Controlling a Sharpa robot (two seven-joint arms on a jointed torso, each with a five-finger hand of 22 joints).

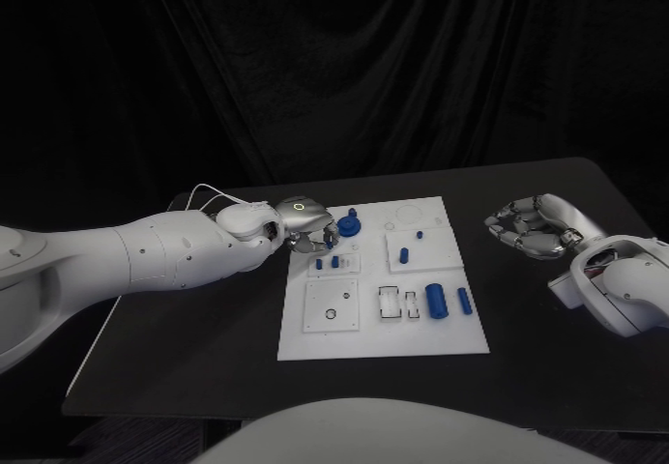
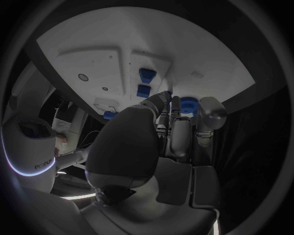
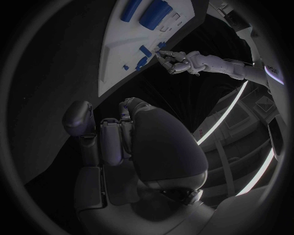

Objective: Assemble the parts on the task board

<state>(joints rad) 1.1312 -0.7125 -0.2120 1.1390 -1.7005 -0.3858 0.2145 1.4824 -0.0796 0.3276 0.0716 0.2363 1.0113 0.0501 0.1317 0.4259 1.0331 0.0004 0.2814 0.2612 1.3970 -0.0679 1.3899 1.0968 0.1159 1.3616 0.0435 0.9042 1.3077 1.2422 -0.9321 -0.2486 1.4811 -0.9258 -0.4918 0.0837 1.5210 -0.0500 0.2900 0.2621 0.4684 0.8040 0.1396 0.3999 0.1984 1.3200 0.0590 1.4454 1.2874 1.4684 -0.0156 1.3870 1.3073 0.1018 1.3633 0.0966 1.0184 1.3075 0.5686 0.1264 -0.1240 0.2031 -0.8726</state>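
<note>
Head view: left hand (image 1: 306,224) over the task board (image 1: 384,333) far-left corner, fingers at a round blue part (image 1: 349,225); grasp not discernible. Ease straight down, part kept upright. Right hand (image 1: 533,227) part open and empty, off the board.

Left wrist view: two small blue blocks (image 2: 146,82) ahead of the fingers (image 2: 174,120).

Right wrist view: two blue cylinders (image 3: 147,11) on the board.

The left robot hand (image 1: 309,228) hides whether its fingertips touch the blue part (image 1: 349,225).
</note>
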